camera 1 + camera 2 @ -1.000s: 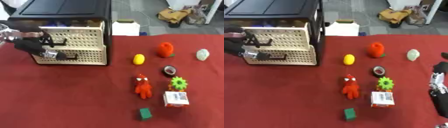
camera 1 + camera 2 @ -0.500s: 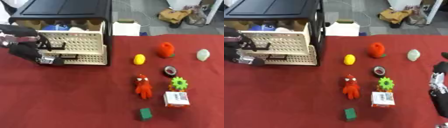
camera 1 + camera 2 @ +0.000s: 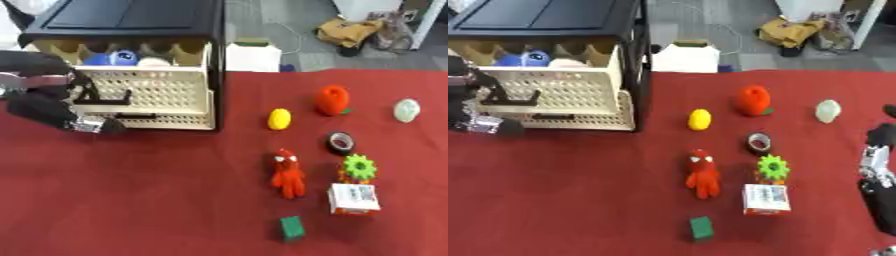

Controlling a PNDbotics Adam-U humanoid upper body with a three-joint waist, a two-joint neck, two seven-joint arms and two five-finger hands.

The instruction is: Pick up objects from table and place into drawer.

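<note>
A black cabinet (image 3: 131, 20) stands at the table's far left. Its cream perforated top drawer (image 3: 149, 90) is pulled out, with a blue thing (image 3: 116, 57) and a white thing (image 3: 154, 62) inside. My left hand (image 3: 48, 105) is curled at the left end of the drawer's black handle (image 3: 105, 97). On the red cloth lie a yellow lemon (image 3: 279, 119), an orange-red fruit (image 3: 332, 99), a pale green egg shape (image 3: 406, 110), a black tape roll (image 3: 340, 142), a green gear (image 3: 359, 166), a red figure (image 3: 287, 173), a white and red box (image 3: 353, 198) and a green cube (image 3: 291, 227). My right hand (image 3: 877, 170) rests open at the right edge.
A second cream drawer (image 3: 166, 119) sits below the pulled-out one. A white box (image 3: 253, 56) stands just past the table's far edge, beside the cabinet. Bags and clutter lie on the floor at the back right. Bare red cloth (image 3: 131, 200) fills the front left.
The top drawer has slid out toward me with my left hand at its handle, uncovering the blue and white things inside. The right hand has stayed put.
</note>
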